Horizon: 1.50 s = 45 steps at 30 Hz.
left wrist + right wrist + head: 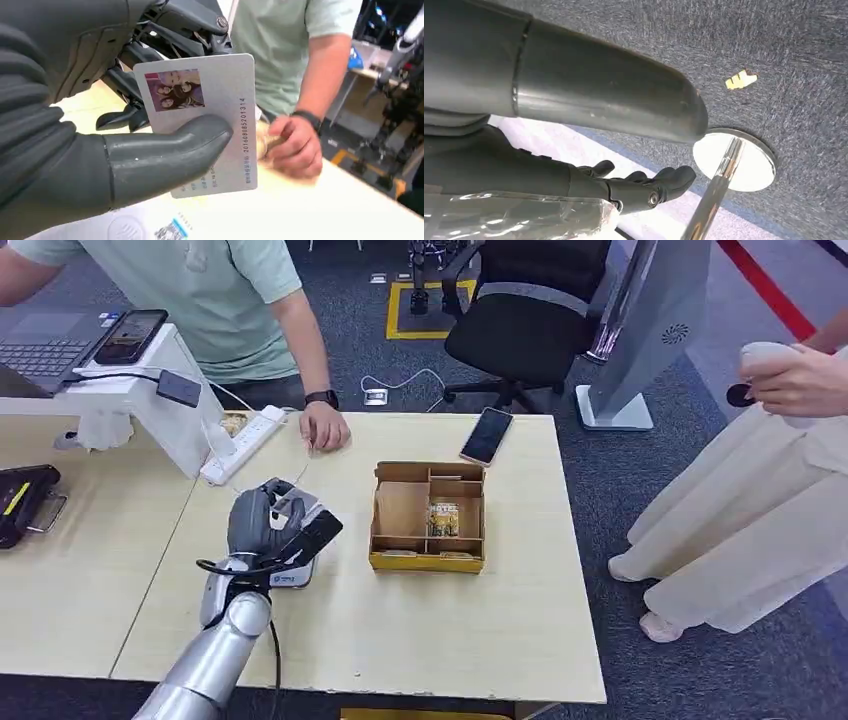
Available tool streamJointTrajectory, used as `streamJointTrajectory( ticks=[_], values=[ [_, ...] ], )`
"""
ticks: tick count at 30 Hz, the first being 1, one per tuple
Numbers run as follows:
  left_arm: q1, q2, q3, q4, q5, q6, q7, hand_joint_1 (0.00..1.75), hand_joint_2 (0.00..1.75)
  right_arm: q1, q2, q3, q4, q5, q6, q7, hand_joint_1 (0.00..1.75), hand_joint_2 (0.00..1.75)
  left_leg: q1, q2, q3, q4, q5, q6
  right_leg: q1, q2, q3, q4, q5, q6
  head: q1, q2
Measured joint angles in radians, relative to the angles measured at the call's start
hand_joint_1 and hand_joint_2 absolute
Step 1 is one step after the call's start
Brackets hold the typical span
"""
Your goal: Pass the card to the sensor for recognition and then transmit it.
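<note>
**Left hand holds the card over the sensor**

The left hand (262, 523) grips the card (210, 120) between its thumb and its fingers (190, 20), directly above the sensor (293, 576), a small grey device lying on the counter (400, 630). The card shows a photo and a line of digits. Right of the sensor stands a divided cardboard box (428, 517). Behind the sensor a person's hand (324, 427) rests on the counter. The right hand (644, 187) hangs over the carpet floor (794, 60), fingers loosely apart, holding nothing.
</note>
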Motion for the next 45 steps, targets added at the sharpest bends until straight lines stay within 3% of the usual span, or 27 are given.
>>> streamJointTrajectory(
  ticks=[17, 31, 45],
  values=[
    [0.006, 0.097, -0.067, 0.004, 0.033, -0.259, 0.085, 1.75, 1.75, 0.000, 0.000, 0.000, 0.000, 0.000, 0.000, -0.002, 0.00, 0.00, 0.000, 0.000, 0.000, 0.000, 0.000, 0.000, 0.000, 0.000, 0.000, 0.000, 0.000, 0.000, 0.000, 0.000],
    [-0.003, 0.119, -0.087, 0.025, -0.002, -0.264, 0.126, 1.75, 1.75, 0.000, 0.000, 0.000, 0.000, 0.000, 0.000, -0.003, 0.00, 0.00, 0.000, 0.000, 0.000, 0.000, 0.000, 0.000, 0.000, 0.000, 0.000, 0.000, 0.000, 0.000, 0.000, 0.000],
    [-0.038, 0.126, -0.093, 0.060, -0.104, -0.201, 0.201, 1.75, 1.75, 0.000, 0.000, 0.000, 0.000, -0.001, 0.000, 0.000, 0.00, 0.00, 0.000, 0.000, 0.000, 0.000, 0.000, 0.000, 0.000, 0.000, 0.000, 0.000, 0.000, 0.000, 0.000, 0.000]
  ],
)
